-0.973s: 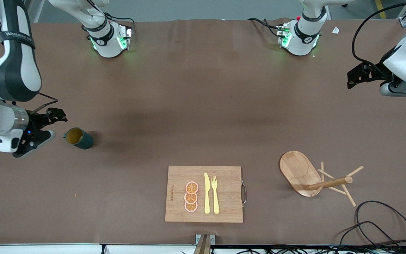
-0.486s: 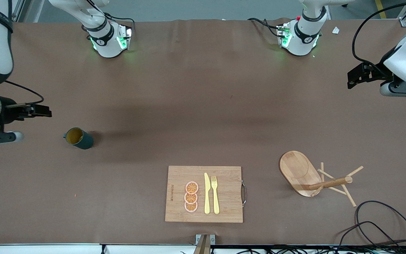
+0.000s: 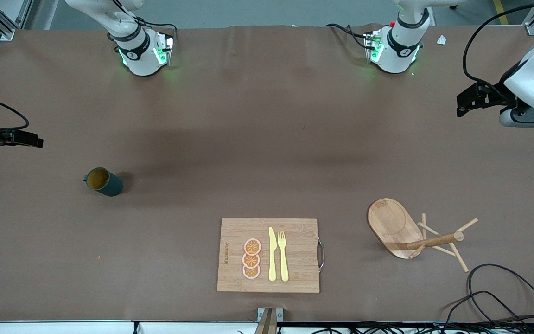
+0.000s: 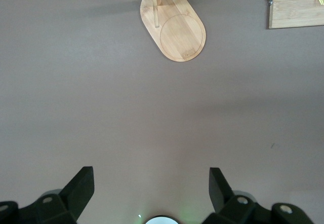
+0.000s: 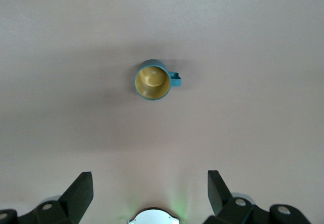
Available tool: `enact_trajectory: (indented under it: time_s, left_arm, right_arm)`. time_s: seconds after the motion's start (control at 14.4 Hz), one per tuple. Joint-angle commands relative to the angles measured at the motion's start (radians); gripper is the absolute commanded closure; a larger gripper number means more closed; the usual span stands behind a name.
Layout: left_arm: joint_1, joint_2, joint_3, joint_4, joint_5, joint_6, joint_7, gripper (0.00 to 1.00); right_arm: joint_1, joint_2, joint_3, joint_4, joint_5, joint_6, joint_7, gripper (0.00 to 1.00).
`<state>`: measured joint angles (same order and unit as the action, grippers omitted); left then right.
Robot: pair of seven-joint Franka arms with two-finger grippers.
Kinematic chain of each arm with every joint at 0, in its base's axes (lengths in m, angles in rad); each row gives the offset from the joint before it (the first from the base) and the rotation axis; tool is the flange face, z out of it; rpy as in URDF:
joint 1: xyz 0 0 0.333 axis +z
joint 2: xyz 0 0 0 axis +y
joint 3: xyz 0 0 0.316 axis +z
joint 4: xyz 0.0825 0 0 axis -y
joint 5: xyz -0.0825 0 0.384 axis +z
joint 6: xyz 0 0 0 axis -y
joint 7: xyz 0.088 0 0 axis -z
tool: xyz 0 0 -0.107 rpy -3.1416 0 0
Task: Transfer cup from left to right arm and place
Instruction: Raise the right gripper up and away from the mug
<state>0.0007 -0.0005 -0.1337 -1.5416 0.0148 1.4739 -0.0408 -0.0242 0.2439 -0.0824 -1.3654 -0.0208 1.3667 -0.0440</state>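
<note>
Change: right gripper (image 3: 35,141) has pulled back toward the right arm's end of the table and is now mostly out of the front view, only its dark fingertip and a cable showing; cup, left arm and the other table items unchanged.
Right gripper: fingers (image 5: 81,191) spread wide, nothing between them; up in the air over bare brown table cover (image 3: 267,139), well clear of the cup.
Cup: small dark teal ribbed mug with loop handle and tan-yellow inside (image 3: 103,181); upright on the table, mouth up; sits free, touched by nothing; in the right wrist view it shows ahead of the open fingers, centred between them (image 5: 153,79).
Left gripper: (image 3: 468,99) fingers (image 4: 78,188) wide apart and empty; arm waits over the left arm's end of the table, well apart from the cup.
Rack: light bamboo mug tree with oval base and thin pegs (image 3: 410,234); on the table near the left gripper, nearer the front camera than it; seen ahead of the left gripper's fingers in the left wrist view (image 4: 174,29).
Board: rectangular bamboo cutting board with metal handle (image 3: 295,255); between cup and rack, closest to the front camera.
On board: three orange slices (image 3: 251,259) in a row, yellow plastic knife (image 3: 272,254) and yellow plastic fork (image 3: 283,255) side by side just beside them.
</note>
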Motion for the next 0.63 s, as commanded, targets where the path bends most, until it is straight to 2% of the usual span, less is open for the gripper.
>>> enact_trajectory:
  time_s: [0.0,0.35,0.56]
  left_arm:
    - [0.004,0.005,-0.004,0.017,0.007,-0.006,0.001,0.0]
    - [0.009,0.005,-0.004,0.012,0.004,0.013,-0.001,0.0]
    - [0.007,0.004,-0.004,0.002,0.005,0.023,0.001,0.0]
  right_arm:
    - [0.016,-0.003,0.013,0.025,-0.044,-0.012,0.026,0.0]
    - [0.033,-0.003,0.015,0.035,-0.034,-0.029,0.035,0.0]
    - [0.03,-0.012,0.013,0.035,0.027,-0.034,0.093,0.0]
